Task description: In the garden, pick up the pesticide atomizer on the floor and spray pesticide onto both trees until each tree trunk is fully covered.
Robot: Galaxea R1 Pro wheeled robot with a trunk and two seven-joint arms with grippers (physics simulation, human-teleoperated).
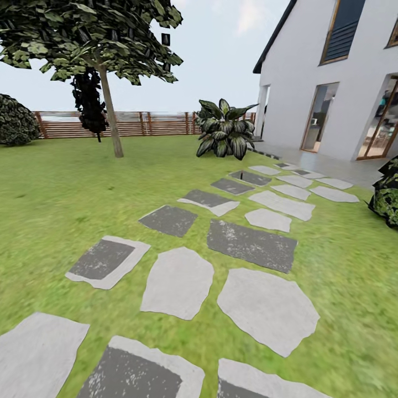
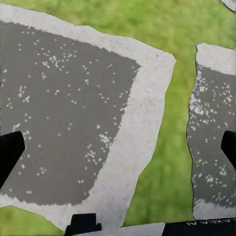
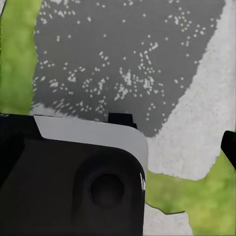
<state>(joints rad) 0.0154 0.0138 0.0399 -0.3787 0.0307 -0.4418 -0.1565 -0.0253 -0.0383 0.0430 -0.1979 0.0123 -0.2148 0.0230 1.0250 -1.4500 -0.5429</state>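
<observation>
Facing: lawn crossed by stepping stones
Tree: one trunk far ahead, left, near the fence
My left hand: wide, above a stone
My right hand: can't tell

Head view over stepping stones; wrist views close above them.

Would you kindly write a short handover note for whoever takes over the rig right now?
Left gripper: open, nothing held, hanging over a dark grey stepping stone with a pale rim.
Right gripper: fingers largely hidden in its wrist view, state unclear; no bottle seen.
One tree with a bare grey-brown trunk stands far ahead on the left, near the brown slat fence.
Done: nothing visible yet.
Left: find the atomizer on the green grass, pick it up, spray both trunks.
</observation>
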